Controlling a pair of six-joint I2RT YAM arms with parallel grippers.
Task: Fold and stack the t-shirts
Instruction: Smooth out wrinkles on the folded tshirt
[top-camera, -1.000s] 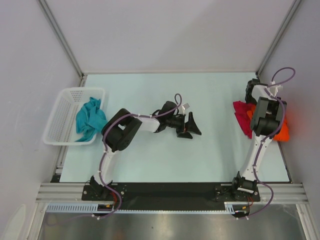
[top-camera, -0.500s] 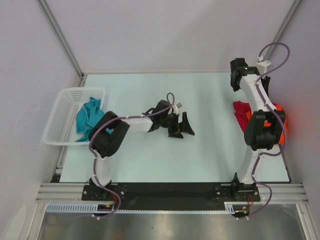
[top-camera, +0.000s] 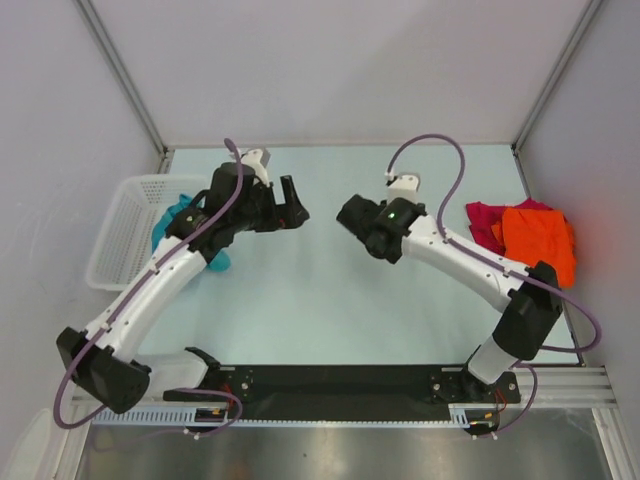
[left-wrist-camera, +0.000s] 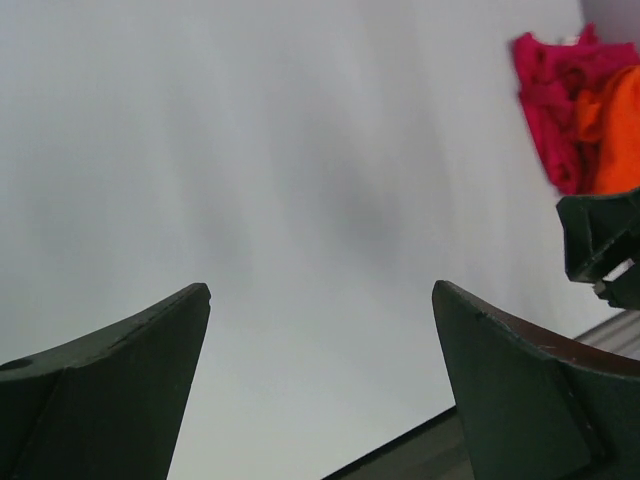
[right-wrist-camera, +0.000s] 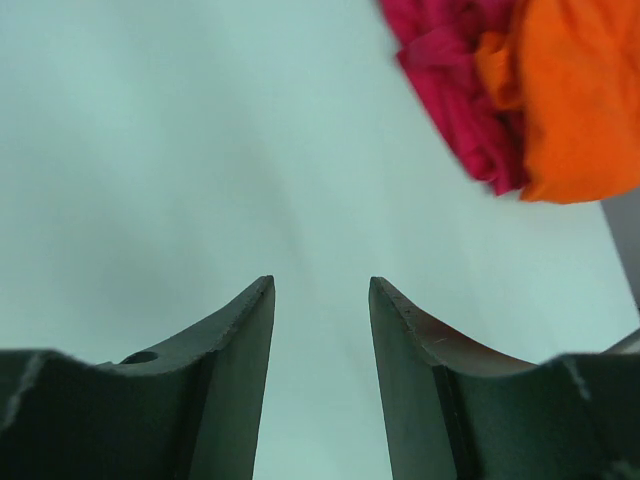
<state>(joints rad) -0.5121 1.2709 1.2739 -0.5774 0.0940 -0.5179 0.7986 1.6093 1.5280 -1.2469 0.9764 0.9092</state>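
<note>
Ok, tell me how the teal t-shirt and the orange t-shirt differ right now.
The teal t-shirt sits in the white basket at the left; the orange t-shirt lies on the table at the right. The teal one is bunched up, the orange one flatter. The teal one is alone; the orange one overlaps the red t-shirt. Both are plain cloth, neither held.
</note>
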